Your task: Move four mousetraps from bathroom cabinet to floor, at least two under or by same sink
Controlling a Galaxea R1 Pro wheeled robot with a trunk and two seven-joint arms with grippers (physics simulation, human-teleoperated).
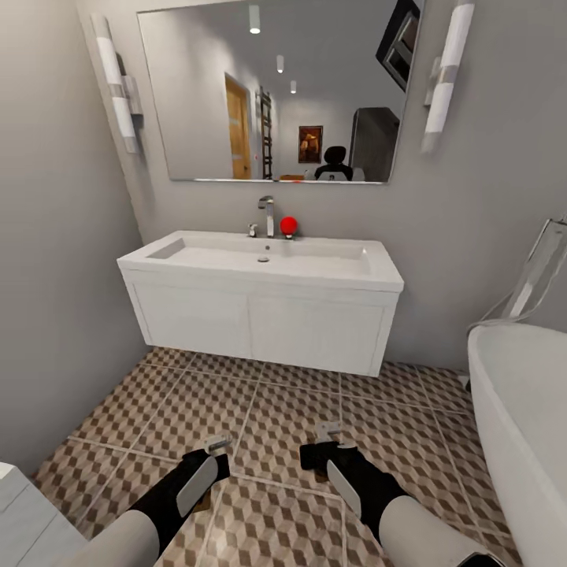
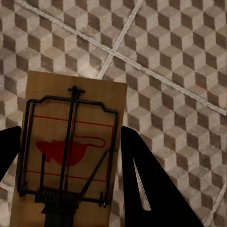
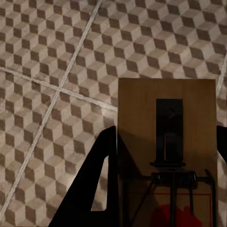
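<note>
Wrist views: each hand (image 2: 71, 189) (image 3: 163, 189) grips a mousetrap (image 2: 71, 151) (image 3: 165, 151).

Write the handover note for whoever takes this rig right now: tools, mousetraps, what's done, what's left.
Left tool: shut on a mousetrap, held above the bathroom floor.
Right tool: shut on a second mousetrap, also over the tiles.
Robot faces the sink, both arms low in front of its vanity.
Done: two traps fetched and carried here.
Left: set both down under or beside the sink. The other two traps and the cabinet are out of view; their state is unknown.
</note>
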